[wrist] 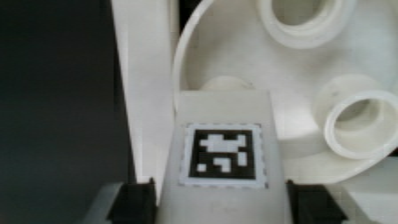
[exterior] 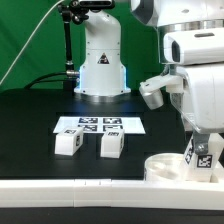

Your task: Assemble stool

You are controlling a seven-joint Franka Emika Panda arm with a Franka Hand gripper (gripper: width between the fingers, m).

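Right, leg gripped, seat disc dead ahead.
My gripper (wrist: 222, 203) is clamped on a leg (wrist: 222, 150), whose long axis stands upright over the seat disc (wrist: 267, 65). A socket (wrist: 365, 125) lies just beside it, and two loose legs (exterior: 68, 143) sit well apart.

The round white seat disc (exterior: 165, 166) is laid flat at the near right, and raised round sockets (wrist: 365, 125) are seen on its upturned face. A tagged white held leg (wrist: 222, 135) is clamped upright by the gripper (wrist: 217, 205) over the disc's edge. Well to the left, the left leg (exterior: 67, 143) and the right leg (exterior: 110, 144) are set side by side, apart, tags showing.
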